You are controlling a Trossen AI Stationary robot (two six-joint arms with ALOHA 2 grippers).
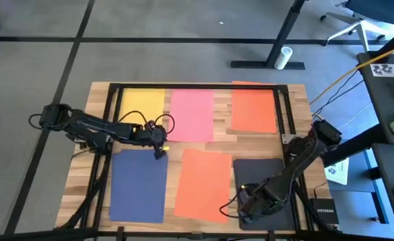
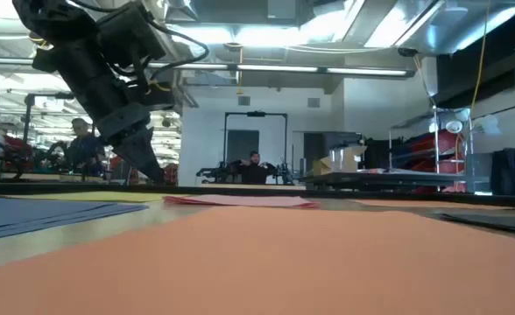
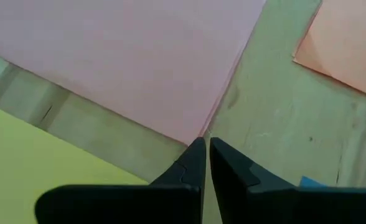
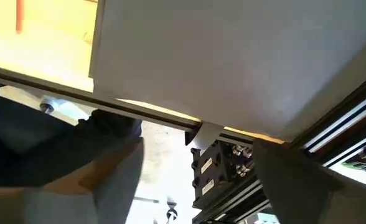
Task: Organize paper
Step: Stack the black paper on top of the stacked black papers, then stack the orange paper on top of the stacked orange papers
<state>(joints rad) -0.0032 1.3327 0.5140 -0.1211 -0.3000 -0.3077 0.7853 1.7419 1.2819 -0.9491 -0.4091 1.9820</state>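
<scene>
Six coloured sheets of paper lie flat on the wooden table: yellow [image 1: 141,107], pink [image 1: 191,115] and orange [image 1: 254,110] along the far side, navy blue [image 1: 138,184], a second orange [image 1: 204,184] and black [image 1: 267,191] along the near side. My left gripper [image 1: 160,152] is shut, its tips down at the pink sheet's near-left corner, between the yellow and navy sheets. My right gripper [image 1: 247,211] is well above the black sheet's near-left part, close to the table's near edge. Its fingers stand apart in the right wrist view. My left gripper points its shut fingertips [image 3: 198,152] slanting down from the table's left, right at the pink sheet's near-left corner [image 3: 194,132]. Whether the tips touch the sheet or only the wood, I cannot tell. My right gripper is well above the black sheet [image 4: 233,62], not touching it.
A black metal frame [image 1: 197,86] runs around the table top. Bare wood shows between the sheets. Cables trail off the left arm [image 1: 76,124]. A white printed sheet [image 1: 338,171] and a dark box [image 1: 324,211] lie off the table's right side.
</scene>
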